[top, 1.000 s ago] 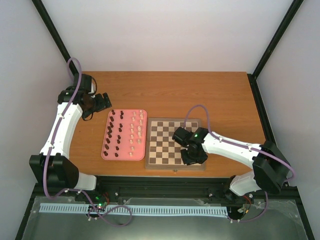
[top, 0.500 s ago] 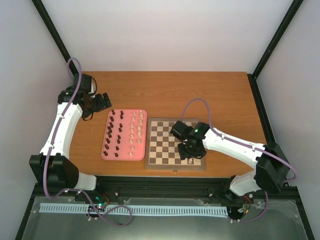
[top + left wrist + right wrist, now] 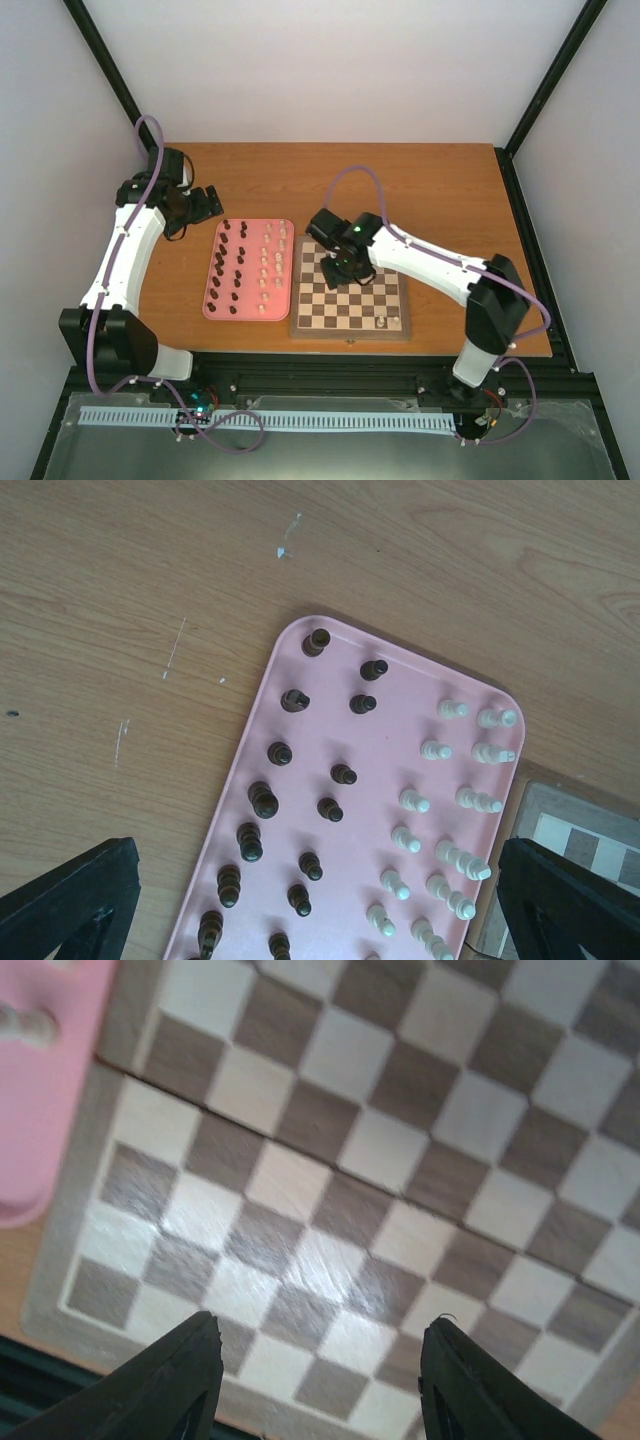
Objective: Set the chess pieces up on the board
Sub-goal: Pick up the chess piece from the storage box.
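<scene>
I am holding my right claw [image 3: 320, 1325] open, empty, above the board [image 3: 340, 305], over its far-left squares; two cream pieces are standing at the near-right corner. The pink tray [image 3: 380, 730] beside it is carrying dark chessmen [image 3: 343, 773] left, cream chessmen [image 3: 413, 800] right. My left claw [image 3: 320, 880] is hanging open, empty, off the tray's far-left corner; table [image 3: 400, 180] is stretching beyond the board
</scene>
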Available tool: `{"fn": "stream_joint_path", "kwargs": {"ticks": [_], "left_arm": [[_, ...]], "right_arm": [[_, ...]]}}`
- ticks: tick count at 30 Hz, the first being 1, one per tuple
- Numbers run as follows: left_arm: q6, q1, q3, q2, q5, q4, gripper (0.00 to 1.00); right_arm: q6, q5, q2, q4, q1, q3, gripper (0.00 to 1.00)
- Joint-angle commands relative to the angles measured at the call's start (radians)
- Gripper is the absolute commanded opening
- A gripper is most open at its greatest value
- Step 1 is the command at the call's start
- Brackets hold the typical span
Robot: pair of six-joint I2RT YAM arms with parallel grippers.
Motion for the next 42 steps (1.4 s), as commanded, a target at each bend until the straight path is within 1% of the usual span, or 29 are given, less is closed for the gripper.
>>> {"fn": "stream_joint_path", "kwargs": {"ticks": [1,6,13,17,19,21,23,31,42], "left_arm": [[0.01,-0.003,0.044,-0.011,0.01,-0.008,1.0],[0.01,-0.003,0.064,-0.026,-0.017,-0.022,1.0],[0.008,-0.003,0.057,-0.056,-0.025,-0.021,1.0],[0.006,-0.003,0.03,-0.074,-0.013,-0.01,1.0],[0.006,-0.002,0.018,-0.081,-0.012,-0.008,1.0],[0.006,-0.003,0.008,-0.089,-0.014,-0.008,1.0],[0.006,-0.003,-0.001,-0.096,-0.014,-0.007,1.0],[0.006,-0.003,-0.013,-0.099,-0.008,-0.002,1.0],[0.006,-0.003,-0.016,-0.101,-0.012,-0.002,1.0]], "right_arm": [[-0.09,-0.004,0.106,0.024,0.028,0.144,0.54],[-0.145,-0.074,0.252,0.031,0.083,0.322,0.51],[-0.204,-0.119,0.451,-0.014,0.186,0.559,0.49],[-0.21,-0.163,0.516,-0.017,0.214,0.636,0.49],[-0.215,-0.185,0.546,-0.022,0.223,0.666,0.46],[-0.221,-0.203,0.566,-0.033,0.23,0.688,0.42],[-0.226,-0.213,0.574,-0.035,0.241,0.694,0.41],[-0.23,-0.205,0.614,-0.065,0.264,0.688,0.4],[-0.246,-0.207,0.669,-0.049,0.275,0.702,0.4]]}}
